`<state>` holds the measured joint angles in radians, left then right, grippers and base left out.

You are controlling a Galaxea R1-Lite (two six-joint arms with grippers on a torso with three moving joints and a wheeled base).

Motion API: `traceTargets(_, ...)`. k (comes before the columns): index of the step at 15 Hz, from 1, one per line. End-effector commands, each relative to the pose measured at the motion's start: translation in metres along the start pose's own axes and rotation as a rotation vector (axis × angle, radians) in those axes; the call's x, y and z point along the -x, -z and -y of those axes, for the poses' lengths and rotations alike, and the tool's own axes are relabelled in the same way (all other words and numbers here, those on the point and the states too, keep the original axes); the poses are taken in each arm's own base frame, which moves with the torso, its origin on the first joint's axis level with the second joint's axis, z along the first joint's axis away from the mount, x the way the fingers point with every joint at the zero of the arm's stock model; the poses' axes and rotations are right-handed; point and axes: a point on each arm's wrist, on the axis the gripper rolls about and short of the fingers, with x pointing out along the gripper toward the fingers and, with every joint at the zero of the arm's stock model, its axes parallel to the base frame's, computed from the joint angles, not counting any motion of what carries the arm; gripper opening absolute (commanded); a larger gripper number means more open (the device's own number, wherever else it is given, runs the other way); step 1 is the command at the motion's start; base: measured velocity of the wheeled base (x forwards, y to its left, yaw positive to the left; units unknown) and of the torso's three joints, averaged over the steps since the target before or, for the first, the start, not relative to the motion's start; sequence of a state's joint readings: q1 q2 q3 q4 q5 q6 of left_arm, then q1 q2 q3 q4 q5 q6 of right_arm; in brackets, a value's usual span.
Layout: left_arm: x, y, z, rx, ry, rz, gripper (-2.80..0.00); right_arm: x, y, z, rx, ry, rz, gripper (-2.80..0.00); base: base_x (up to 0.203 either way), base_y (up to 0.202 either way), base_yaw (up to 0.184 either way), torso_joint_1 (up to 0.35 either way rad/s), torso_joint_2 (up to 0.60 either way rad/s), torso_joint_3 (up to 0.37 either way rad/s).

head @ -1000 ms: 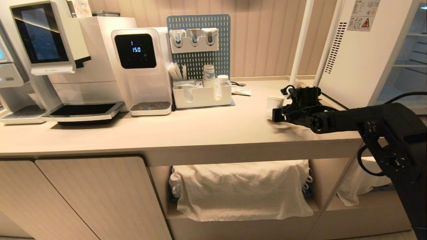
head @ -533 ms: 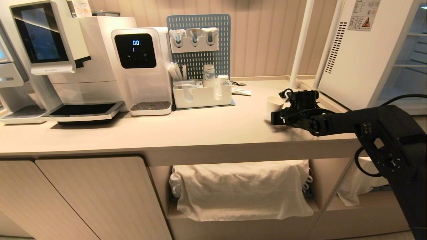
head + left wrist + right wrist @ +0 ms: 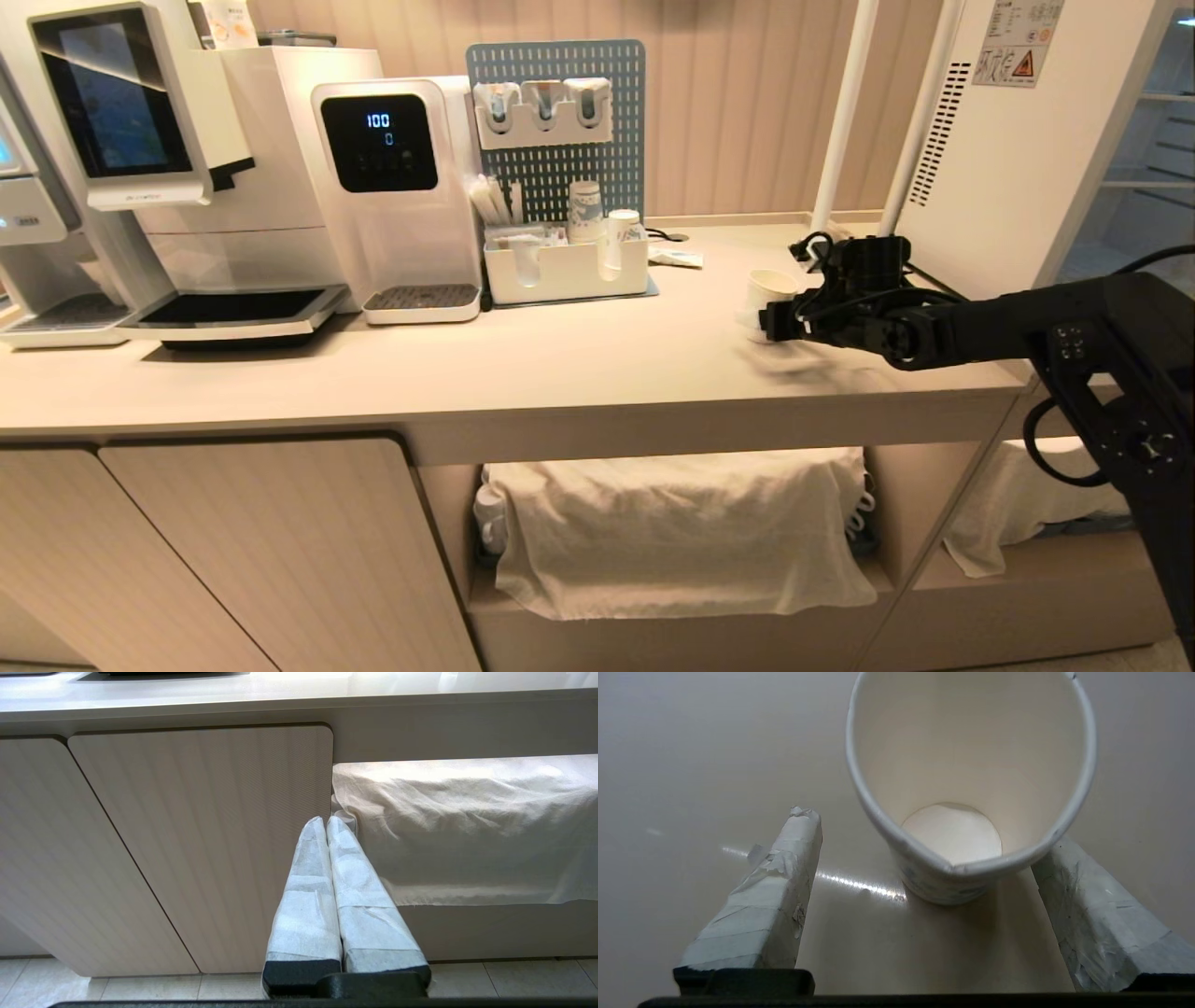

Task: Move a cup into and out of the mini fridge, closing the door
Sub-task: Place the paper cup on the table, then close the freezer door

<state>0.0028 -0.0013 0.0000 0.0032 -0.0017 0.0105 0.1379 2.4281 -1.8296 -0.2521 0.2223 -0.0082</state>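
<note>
The cup (image 3: 767,287), white paper with a blue print and a creased rim, stands upright on the beige counter (image 3: 560,364) left of the mini fridge (image 3: 999,168). My right gripper (image 3: 780,315) reaches in level from the right and is open, with a taped finger on either side of the cup (image 3: 971,765). In the right wrist view one finger (image 3: 780,891) stands well apart from the cup and the other lies close against its side. The fridge's wire shelves show at the far right; the door is out of view. My left gripper (image 3: 325,823) is shut and empty, low before the cabinet.
A water dispenser (image 3: 392,187) and a coffee machine (image 3: 140,140) stand at the back left. A white organiser (image 3: 569,269) with stacked cups sits in front of a blue pegboard. Two white posts (image 3: 840,112) rise behind the cup. A cloth (image 3: 672,532) hangs under the counter.
The right gripper's jaws have spread wide off the cup, and the hand has drawn slightly right and up. The cup stays standing on the counter. The left arm has not moved.
</note>
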Motion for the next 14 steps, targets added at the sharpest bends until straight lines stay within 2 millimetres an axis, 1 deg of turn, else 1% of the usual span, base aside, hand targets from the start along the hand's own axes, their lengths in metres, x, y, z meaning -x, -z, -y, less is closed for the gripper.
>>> traceTargets(1, 0.000, 0.000, 0.000, 0.000, 0.000, -0.001, -2.80, 0.034, -0.017, -0.005, 0.040, 0.001, 0.007, 0.00, 0.000, 0.000, 0.000, 0.000, 0.00, 0.000)
traceTargets(2, 0.000, 0.000, 0.000, 0.000, 0.000, -0.001, -2.80, 0.045, -0.018, -0.007, 0.064, 0.000, -0.003, 0.00, 0.000, 0.000, 0.000, 0.000, 0.00, 0.000)
traceTargets(3, 0.000, 0.000, 0.000, 0.000, 0.000, -0.001, -2.80, 0.060, -0.026, -0.010, 0.094, -0.007, 0.014, 0.00, 0.000, 0.000, 0.000, 0.000, 0.00, 0.000)
traceTargets(4, 0.000, 0.000, 0.000, 0.000, 0.000, -0.001, -2.80, 0.076, -0.034, -0.013, 0.118, -0.031, 0.038, -2.80, 0.000, 0.000, 0.000, 0.000, 0.00, 0.000)
traceTargets(5, 0.000, 0.000, 0.000, 0.000, 0.000, -0.001, -2.80, 0.091, -0.043, -0.017, 0.134, -0.050, 0.063, -2.80, 0.000, 0.000, 0.000, 0.000, 0.00, 0.000)
traceTargets(6, 0.000, 0.000, 0.000, 0.000, 0.000, -0.001, -2.80, 0.111, -0.056, -0.023, 0.149, -0.058, 0.097, -2.80, 0.000, 0.000, 0.000, 0.000, 0.00, 0.000)
traceTargets(8, 0.000, 0.000, 0.000, 0.000, 0.000, -0.001, -2.80, 0.157, -0.080, -0.033, 0.169, -0.057, 0.140, -2.80, 0.000, 0.000, 0.000, 0.000, 0.00, 0.000)
traceTargets(9, 0.000, 0.000, 0.000, 0.000, 0.000, -0.001, -2.80, 0.182, -0.090, -0.038, 0.189, -0.038, 0.135, -2.80, 0.000, 0.000, 0.000, 0.000, 0.00, 0.000)
traceTargets(11, 0.000, 0.000, 0.000, 0.000, 0.000, -0.001, -2.80, 0.230, -0.099, -0.045, 0.259, 0.056, 0.086, -2.80, 0.000, 0.000, 0.000, 0.000, 0.00, 0.000)
traceTargets(13, 0.000, 0.000, 0.000, 0.000, 0.000, -0.001, -2.80, 0.289, -0.102, -0.051, 0.300, 0.152, 0.041, -2.80, 0.000, 0.000, 0.000, 0.000, 0.00, 0.000)
traceTargets(14, 0.000, 0.000, 0.000, 0.000, 0.000, -0.001, -2.80, 0.319, -0.100, -0.055, 0.306, 0.204, 0.023, -2.80, 0.000, 0.000, 0.000, 0.000, 0.00, 0.000)
